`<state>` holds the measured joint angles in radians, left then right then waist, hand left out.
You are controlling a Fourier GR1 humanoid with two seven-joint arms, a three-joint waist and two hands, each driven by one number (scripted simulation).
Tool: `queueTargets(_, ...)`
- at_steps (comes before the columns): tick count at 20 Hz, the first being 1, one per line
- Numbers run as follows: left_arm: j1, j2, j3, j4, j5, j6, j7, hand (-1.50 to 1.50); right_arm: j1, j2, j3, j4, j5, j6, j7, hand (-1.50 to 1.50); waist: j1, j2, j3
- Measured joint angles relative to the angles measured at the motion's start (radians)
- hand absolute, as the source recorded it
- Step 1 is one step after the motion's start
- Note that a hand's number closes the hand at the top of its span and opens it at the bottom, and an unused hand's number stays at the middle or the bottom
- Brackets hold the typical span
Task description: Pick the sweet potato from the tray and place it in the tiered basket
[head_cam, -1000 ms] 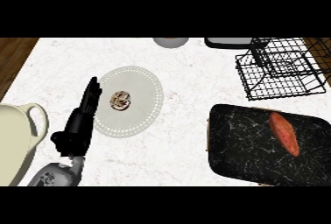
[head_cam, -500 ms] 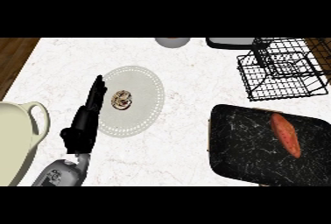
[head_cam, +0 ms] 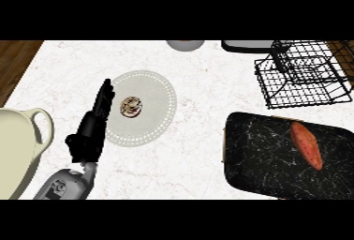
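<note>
Nothing picked yet: sweet potato [head_cam: 306,145] lying on the tray [head_cam: 266,159], just below the wire basket [head_cam: 302,75]. Left hand [head_cam: 92,123] straight-fingered, empty, far left of tray. Next: reaching for the potato.

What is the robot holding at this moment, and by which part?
Nothing. The left hand is open, fingers straight, beside the plate; the sweet potato lies untouched on the tray.
</note>
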<state>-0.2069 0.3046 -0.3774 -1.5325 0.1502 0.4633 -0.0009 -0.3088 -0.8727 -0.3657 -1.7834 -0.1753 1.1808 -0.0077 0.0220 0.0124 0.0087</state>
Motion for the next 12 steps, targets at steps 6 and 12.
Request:
queueTargets(6, 0.013, -0.002, 0.007, 0.004, 0.001, -0.009, -0.012, 0.0, 0.05, -0.025, 0.05, -0.058, 0.138, -0.03, -0.056, -1.5, 0.002, 0.0, 0.0)
queueTargets(12, 0.011, -0.001, 0.017, 0.016, 0.0, -0.023, -0.024, 0.0, 0.075, -0.067, 0.094, -0.074, 0.276, -0.09, -0.146, -1.5, 0.006, 0.002, 0.001)
